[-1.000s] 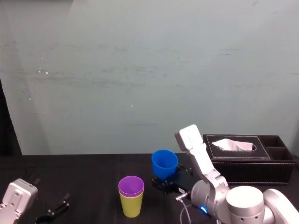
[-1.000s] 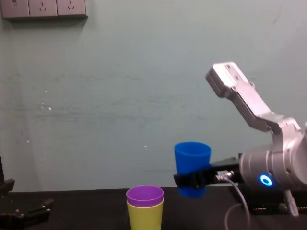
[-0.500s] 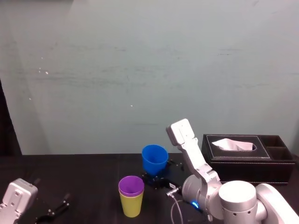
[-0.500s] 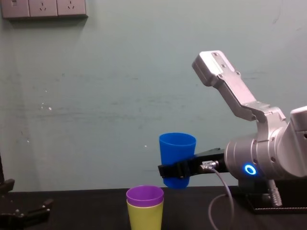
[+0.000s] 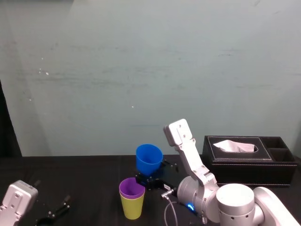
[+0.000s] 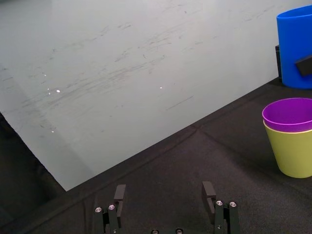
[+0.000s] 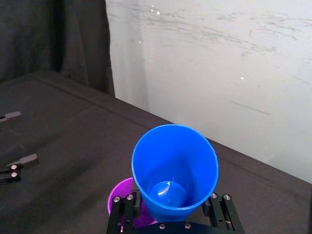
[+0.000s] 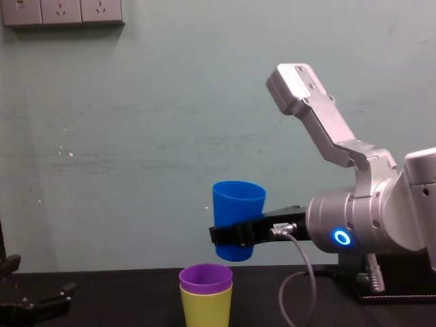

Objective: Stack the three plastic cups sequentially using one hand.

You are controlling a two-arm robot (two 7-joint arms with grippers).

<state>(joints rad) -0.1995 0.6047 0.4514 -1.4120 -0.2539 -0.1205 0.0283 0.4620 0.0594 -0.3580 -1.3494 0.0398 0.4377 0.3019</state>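
Blue cup (image 8: 238,208) held aloft in right end effector (image 8: 231,234)

The blue cup (image 8: 238,211) hangs upright in the right gripper (image 8: 231,234), just above the others. The purple cup (image 8: 206,277) sits nested inside the upright yellow-green cup (image 8: 206,310).

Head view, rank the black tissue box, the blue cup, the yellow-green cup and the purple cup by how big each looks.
Largest: tissue box, clearly.
Next: blue cup.
Then: yellow-green cup, close to the blue one; its top is covered, so unsure.
Smallest: purple cup, just its top band shows, nested inside.
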